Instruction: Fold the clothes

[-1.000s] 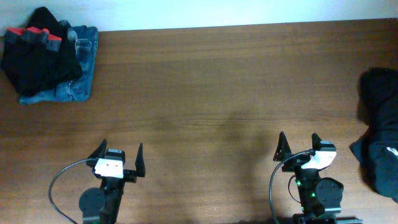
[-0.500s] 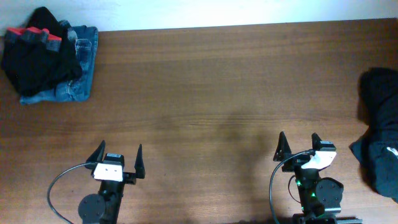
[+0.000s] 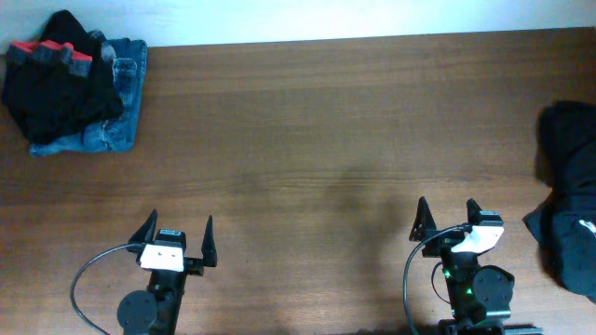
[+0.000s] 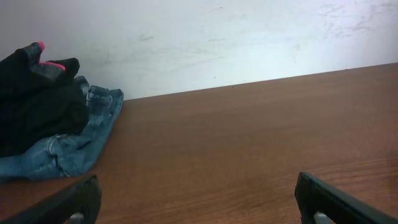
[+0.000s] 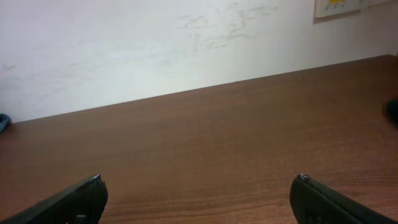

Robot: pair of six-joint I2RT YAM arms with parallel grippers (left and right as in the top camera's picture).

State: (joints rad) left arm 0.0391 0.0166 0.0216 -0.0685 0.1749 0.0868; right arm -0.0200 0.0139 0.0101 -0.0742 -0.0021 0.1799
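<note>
The clothes lie in two heaps. At the table's far left corner, a black garment with red trim (image 3: pixel 58 82) rests on folded blue jeans (image 3: pixel 114 126); the left wrist view shows the same black garment (image 4: pixel 37 102) and jeans (image 4: pixel 68 149) at its left. A second dark heap (image 3: pixel 570 200) lies at the right edge. My left gripper (image 3: pixel 181 223) (image 4: pixel 198 183) stands open over bare wood near the front edge. My right gripper (image 3: pixel 446 209) (image 5: pixel 198 182) is open too, with nothing between its fingers. Neither is touching the clothes.
The brown wooden table (image 3: pixel 317 140) ends at a white wall (image 4: pixel 236 37) along its far side. A black cable (image 3: pixel 88 270) loops beside the left arm's base. A small plate is on the wall (image 5: pixel 348 6) at the upper right.
The left gripper has drawn back very slightly toward the front edge. The right arm and both heaps have not moved.
</note>
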